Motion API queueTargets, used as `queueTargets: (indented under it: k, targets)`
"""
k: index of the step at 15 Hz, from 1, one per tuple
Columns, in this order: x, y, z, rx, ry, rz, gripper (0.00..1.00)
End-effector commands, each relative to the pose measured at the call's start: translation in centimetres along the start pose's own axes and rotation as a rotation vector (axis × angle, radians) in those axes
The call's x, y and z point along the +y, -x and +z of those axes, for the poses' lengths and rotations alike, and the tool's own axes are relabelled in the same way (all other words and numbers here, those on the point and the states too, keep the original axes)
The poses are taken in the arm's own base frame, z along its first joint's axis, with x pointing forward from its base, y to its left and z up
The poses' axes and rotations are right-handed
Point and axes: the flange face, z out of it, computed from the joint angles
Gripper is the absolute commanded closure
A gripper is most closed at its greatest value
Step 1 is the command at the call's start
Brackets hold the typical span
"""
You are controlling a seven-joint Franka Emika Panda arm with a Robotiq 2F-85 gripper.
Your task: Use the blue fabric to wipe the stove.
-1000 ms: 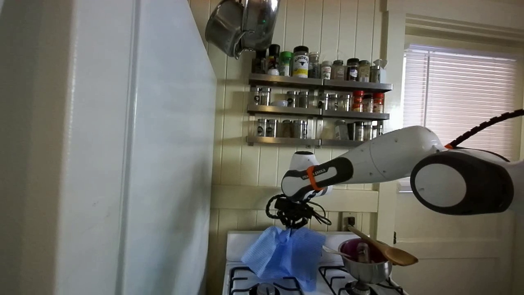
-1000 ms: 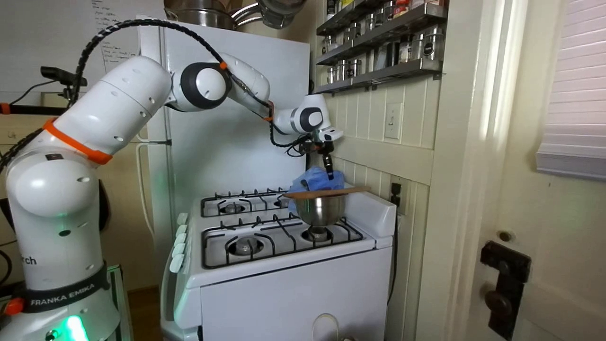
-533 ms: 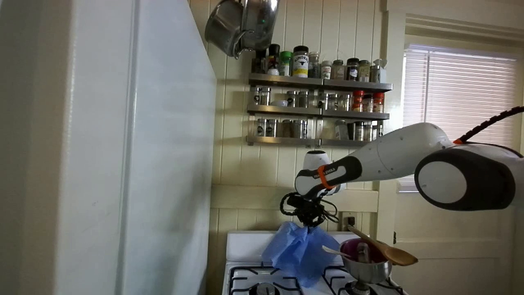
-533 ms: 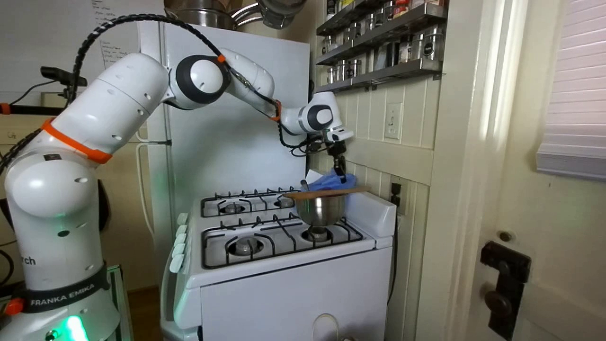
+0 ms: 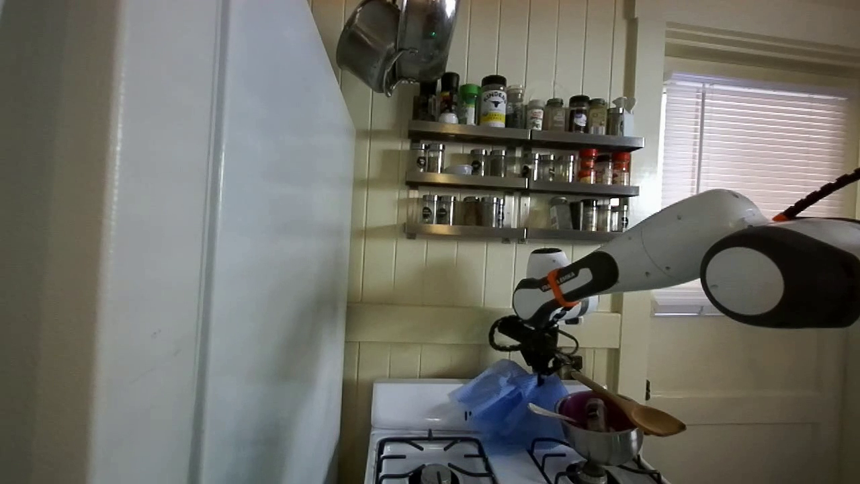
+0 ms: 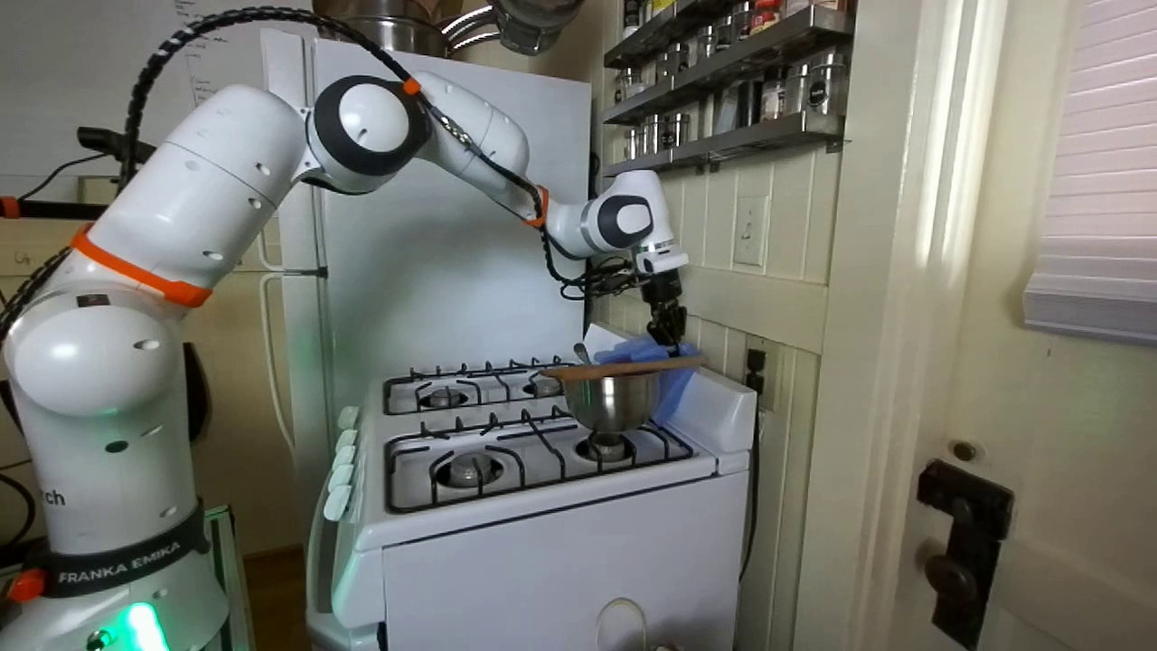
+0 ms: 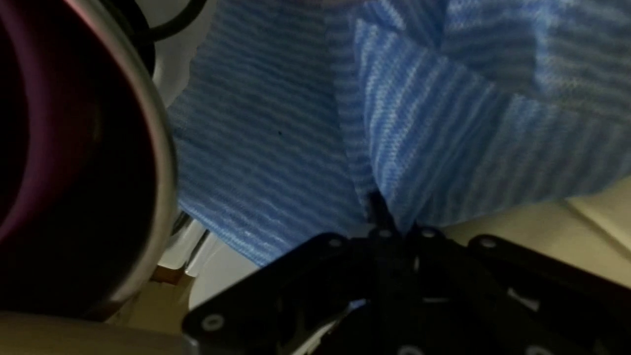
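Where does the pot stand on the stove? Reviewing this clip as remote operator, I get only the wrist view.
Observer: The pot is over a rear burner of the stove.
Operator: What lies across its rim?
Observer: A wooden spoon, its broad end jutting out past the rim.
Operator: And the blue cloth in my pincer?
Observer: In an exterior view, it shows in front of the backguard; whether they touch, I can't tell.

The bowl [image 6: 612, 403] is shiny metal, the spoon [image 5: 637, 409] across it smooth wood. Beside the bowl, the cloth [image 7: 419, 128] looks matt and ribbed; under the bowl, the stove [image 6: 560, 561] looks glossy.
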Motion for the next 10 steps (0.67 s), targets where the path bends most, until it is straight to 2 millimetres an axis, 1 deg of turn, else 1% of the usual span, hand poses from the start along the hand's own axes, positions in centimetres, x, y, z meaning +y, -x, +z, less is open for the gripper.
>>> queueTargets:
  k: [1, 3, 5, 6, 8, 10]
  targets:
    - [3.2, -0.4, 0.8, -0.011, 0.056, 0.114, 1.0]
    - [4.1, -0.6, 1.1, -0.018, 0.071, 0.153, 1.0]
    - [4.4, -0.3, 1.6, -0.026, 0.08, 0.16, 1.0]
    - [4.2, 0.0, 1.9, -0.03, 0.082, 0.153, 1.0]
    - [3.0, 1.0, 1.7, -0.036, 0.07, 0.119, 1.0]
    - [1.5, 2.3, 0.5, -0.027, 0.041, 0.078, 1.0]
